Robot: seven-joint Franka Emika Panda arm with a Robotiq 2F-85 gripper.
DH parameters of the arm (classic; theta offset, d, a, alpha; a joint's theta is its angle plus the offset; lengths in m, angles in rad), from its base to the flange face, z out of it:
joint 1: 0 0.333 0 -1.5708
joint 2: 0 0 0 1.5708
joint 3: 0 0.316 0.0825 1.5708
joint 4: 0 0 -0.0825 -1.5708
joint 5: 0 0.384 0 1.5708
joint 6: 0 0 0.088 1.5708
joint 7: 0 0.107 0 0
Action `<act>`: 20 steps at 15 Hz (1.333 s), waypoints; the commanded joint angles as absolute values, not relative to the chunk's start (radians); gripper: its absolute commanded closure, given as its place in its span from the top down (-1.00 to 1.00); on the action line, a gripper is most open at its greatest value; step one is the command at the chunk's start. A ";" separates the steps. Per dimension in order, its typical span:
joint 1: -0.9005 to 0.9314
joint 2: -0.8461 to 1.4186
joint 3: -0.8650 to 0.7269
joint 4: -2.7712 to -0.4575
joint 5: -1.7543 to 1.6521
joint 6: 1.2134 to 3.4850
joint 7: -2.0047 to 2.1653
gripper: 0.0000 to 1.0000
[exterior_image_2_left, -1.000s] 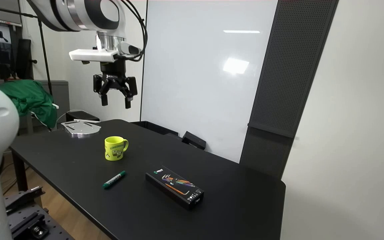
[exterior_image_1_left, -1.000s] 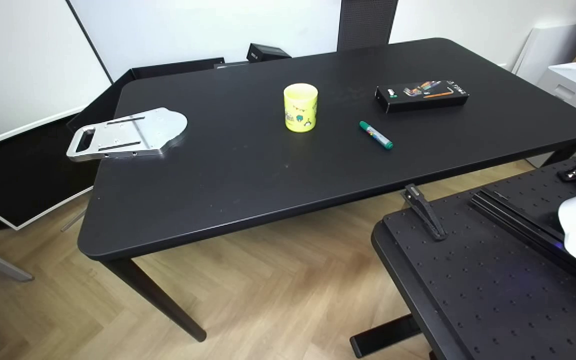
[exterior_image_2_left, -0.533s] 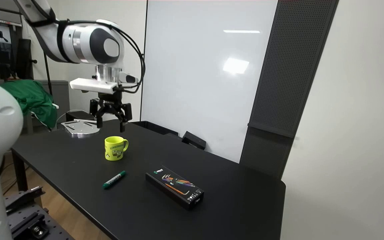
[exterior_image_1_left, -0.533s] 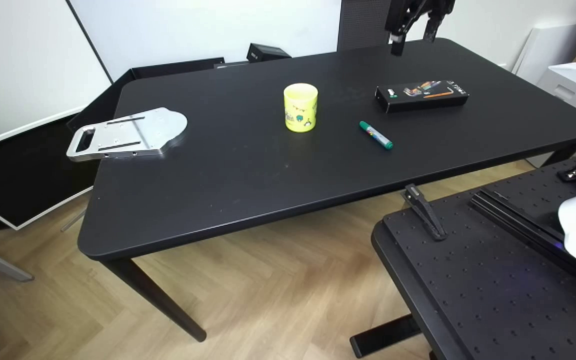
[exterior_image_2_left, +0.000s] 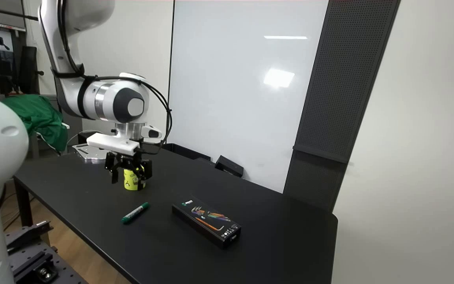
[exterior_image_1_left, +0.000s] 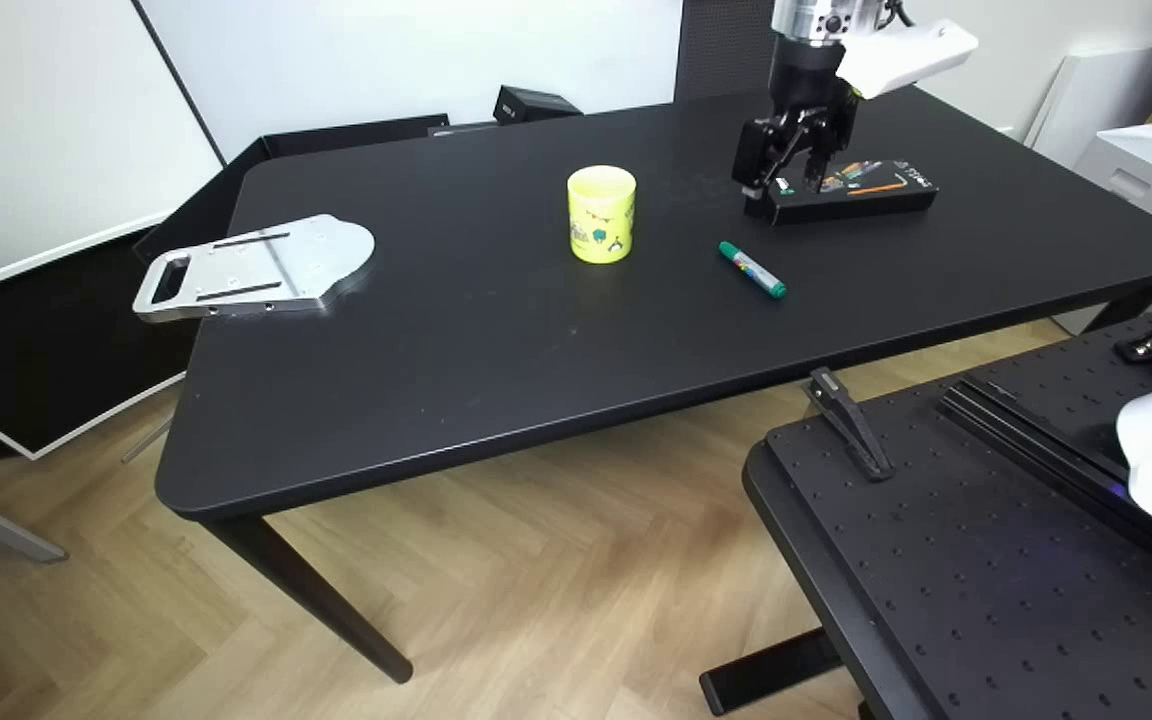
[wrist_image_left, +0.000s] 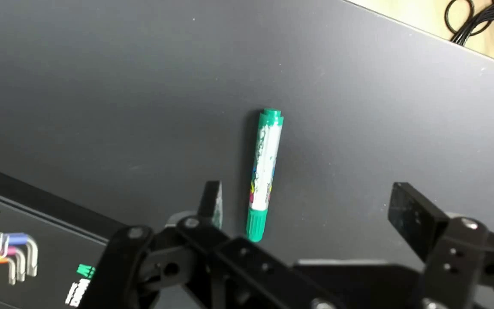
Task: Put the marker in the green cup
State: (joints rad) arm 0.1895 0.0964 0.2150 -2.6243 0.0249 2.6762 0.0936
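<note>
Black tabletop (exterior_image_1_left: 456, 340) stretches before a whiteboard (exterior_image_2_left: 231, 98), and over it the gripper (wrist_image_left: 307, 201) has come well down in the last second; the height left is hard to judge. Its fingers (wrist_image_left: 418, 221) are spread wide and hold nothing. Below, the marker (wrist_image_left: 265, 165) lies flat and unmoved on the table; in the wrist view it shows between the fingers, nearer one, its length running roughly across their closing line. I read this as the reach for the marker, with a small sideways correction likely needed before closing. Farther out, a black box (exterior_image_2_left: 207, 223) lies near the marker, and the green cup (exterior_image_1_left: 601, 225) stands upright where it was, its turn yet to come.
</note>
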 commanded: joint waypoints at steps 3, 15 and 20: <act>0.208 0.250 0.156 -2.595 -0.020 2.776 0.188 1.00; 0.214 0.266 0.142 -2.618 -0.012 2.797 0.161 1.00; 0.223 0.302 0.140 -2.639 0.001 2.896 0.170 1.00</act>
State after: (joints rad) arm 0.2088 0.2750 0.1490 -2.6229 0.0024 2.8254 0.1381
